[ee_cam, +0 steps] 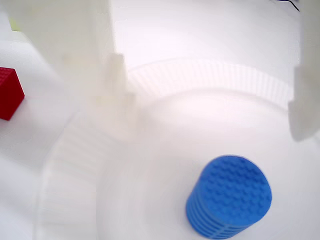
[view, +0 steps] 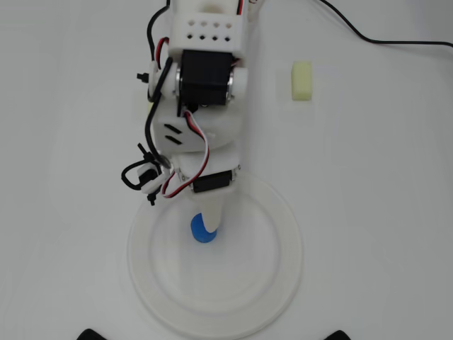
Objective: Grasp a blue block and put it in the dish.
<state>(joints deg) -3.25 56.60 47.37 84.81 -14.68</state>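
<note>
One blue block [ee_cam: 229, 197] stands upright in the dish [ee_cam: 210, 77], right below my gripper [ee_cam: 210, 100]; my fingers [ee_cam: 306, 102] are spread wide, holding nothing. A red cube [ee_cam: 10, 93] sits outside the rim.

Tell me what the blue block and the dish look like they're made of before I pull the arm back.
The blue block: likely 3D-printed plastic, matte; the wrist view shows stacked layer lines on its side and a dimpled top. The dish: white, smooth, probably plastic or glazed ceramic, I cannot tell which; fine radial ridges show on its inner slope. The gripper stands open with the block free inside the dish.
</note>
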